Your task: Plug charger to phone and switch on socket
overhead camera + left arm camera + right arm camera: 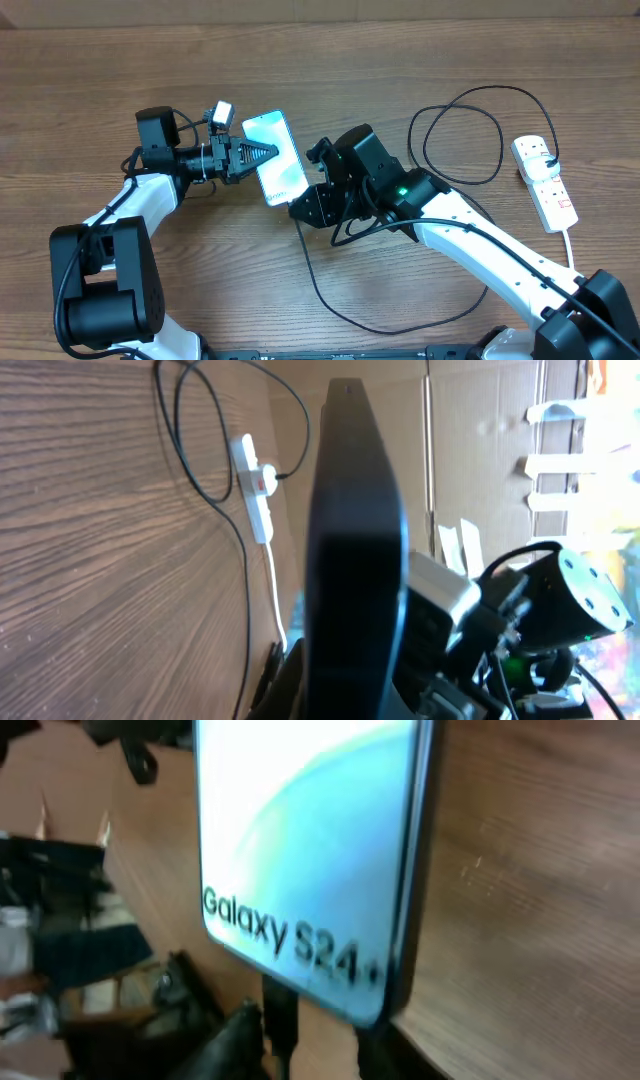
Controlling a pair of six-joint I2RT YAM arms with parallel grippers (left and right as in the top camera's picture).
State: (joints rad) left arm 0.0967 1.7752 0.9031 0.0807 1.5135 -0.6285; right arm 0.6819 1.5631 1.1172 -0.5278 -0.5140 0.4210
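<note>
The phone (277,157), its light blue screen lit, is held off the table by my left gripper (252,155), which is shut on its long edge. In the left wrist view the phone (355,550) shows edge-on and dark between the jaws (350,685). My right gripper (303,207) sits at the phone's near end, partly open at the charger's black connector tip (281,1016). The tip stands just below the "Galaxy S24" end of the phone (300,840); I cannot tell whether it touches. The black charger cable (340,300) loops across the table to the white socket (545,180).
The socket (255,485) lies at the table's right side with its white cord (572,235) running toward the front edge. A white plug sits in it. Cable loops lie behind and in front of the right arm. Cardboard stands beyond the table.
</note>
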